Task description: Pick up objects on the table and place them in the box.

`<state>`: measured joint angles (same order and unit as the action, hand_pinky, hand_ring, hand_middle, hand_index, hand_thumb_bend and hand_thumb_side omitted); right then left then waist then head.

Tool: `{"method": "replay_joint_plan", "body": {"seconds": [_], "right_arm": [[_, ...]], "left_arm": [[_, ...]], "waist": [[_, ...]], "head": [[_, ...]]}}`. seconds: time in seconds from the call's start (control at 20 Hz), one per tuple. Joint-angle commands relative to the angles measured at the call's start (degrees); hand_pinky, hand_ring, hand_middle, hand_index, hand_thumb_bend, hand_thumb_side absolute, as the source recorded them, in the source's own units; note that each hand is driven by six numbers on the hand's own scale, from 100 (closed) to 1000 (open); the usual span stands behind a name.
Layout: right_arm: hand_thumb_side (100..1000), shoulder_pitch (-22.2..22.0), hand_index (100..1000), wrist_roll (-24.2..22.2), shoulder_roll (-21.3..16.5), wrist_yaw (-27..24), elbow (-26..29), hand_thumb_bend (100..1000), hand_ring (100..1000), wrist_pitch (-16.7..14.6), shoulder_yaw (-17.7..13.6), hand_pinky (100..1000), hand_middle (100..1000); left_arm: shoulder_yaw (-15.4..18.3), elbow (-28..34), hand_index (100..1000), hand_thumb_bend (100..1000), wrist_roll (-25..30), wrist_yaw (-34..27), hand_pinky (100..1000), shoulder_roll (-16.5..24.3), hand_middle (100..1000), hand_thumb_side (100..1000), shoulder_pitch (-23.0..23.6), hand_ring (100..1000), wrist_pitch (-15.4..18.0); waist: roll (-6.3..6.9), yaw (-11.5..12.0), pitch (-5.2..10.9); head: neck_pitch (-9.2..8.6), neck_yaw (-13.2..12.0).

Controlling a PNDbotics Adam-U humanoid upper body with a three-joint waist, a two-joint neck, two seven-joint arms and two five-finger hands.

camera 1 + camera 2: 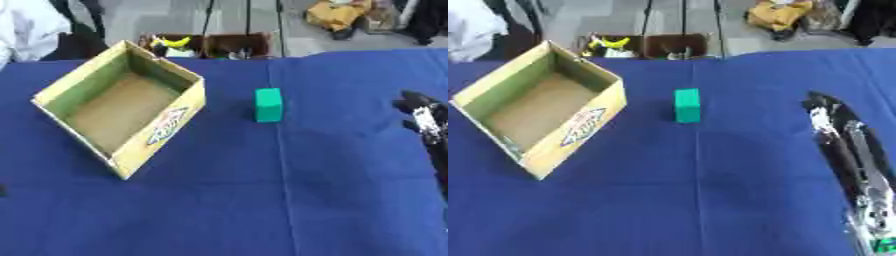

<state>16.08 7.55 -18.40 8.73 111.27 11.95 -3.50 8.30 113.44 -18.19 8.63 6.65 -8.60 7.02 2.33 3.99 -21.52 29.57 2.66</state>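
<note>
The green block stands alone on the blue tabletop, its long axis upright. Just to its left sits the open box, turned askew, with nothing visible inside; the block is near the box's right wall but apart from it. The right hand comes in along the right side, well apart from the block, which lies to the left of its fingers and at about the same depth. Those fingers look straight and close together, holding nothing. The left hand is not in view, so the right is judged nearer; the reach calls for a leftward sweep.
</note>
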Motion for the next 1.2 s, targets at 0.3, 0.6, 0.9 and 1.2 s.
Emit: {"method": "replay_joint_plan", "body": {"seconds": [0.3, 0.6, 0.9, 1.2], "right_arm": [[890, 1.4, 885, 0.4, 0.3, 0.5, 1.5, 100, 926, 0.0, -0.3, 901, 780], [892, 4.8, 885, 0.1, -2.0, 2.5, 1.7, 100, 924, -0.4, -0.2, 887, 789], [895, 7.4, 879, -0.9, -3.6, 6.0, 1.0, 100, 908, -0.7, 0.2, 862, 796], [902, 14.7, 877, -5.4, -10.8, 10.7, 1.6, 111, 890, -2.1, 4.0, 837, 780]], "left_arm": [[0.2, 1.2, 853, 246, -0.2, 0.0, 249, 1.2, 672, 932, -0.2, 621, 0.0], [0.2, 1.2, 853, 246, -0.1, 0.0, 249, 1.2, 673, 931, -0.2, 621, -0.1], [0.1, 1.1, 853, 246, 0.0, 0.0, 248, 1.3, 673, 930, -0.1, 621, -0.1], [-0.8, 0.8, 853, 244, 0.9, -0.4, 246, 1.5, 673, 929, 1.1, 621, -0.2]], "waist": [[-0.11, 0.1, 0.70], [-0.15, -0.4, 0.73], [-0.20, -0.4, 0.84], [-0.56, 2.1, 2.21]], "head": [[-0.74, 0.2], [-0.96, 0.4], [-0.94, 0.7], [0.25, 2.5]]}}
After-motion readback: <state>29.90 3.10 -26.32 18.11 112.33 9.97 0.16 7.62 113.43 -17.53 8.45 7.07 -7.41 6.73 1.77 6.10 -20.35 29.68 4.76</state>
